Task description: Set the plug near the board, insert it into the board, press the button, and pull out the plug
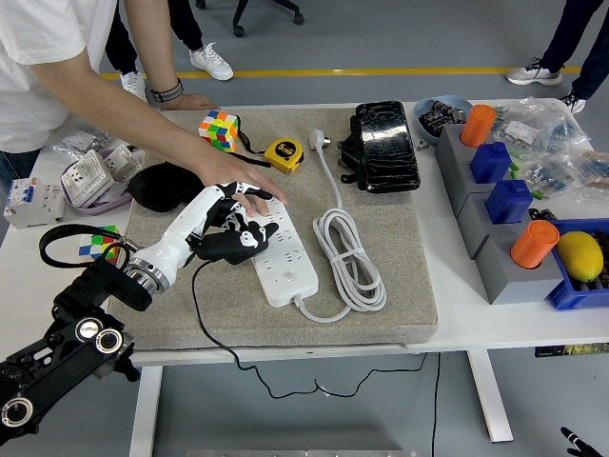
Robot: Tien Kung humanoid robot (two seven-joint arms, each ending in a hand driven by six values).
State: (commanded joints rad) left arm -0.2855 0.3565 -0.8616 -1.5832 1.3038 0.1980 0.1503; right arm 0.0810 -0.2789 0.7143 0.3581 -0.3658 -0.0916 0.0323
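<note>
Even, bright overhead light fills the scene, with only soft, short shadows under the power strip (278, 255) and its coiled white cable (350, 261). Glare streaks the glossy black pouch (385, 145). The tabletop (476, 314) reads sharp throughout; straight lines bow slightly toward the frame's edges.
</note>
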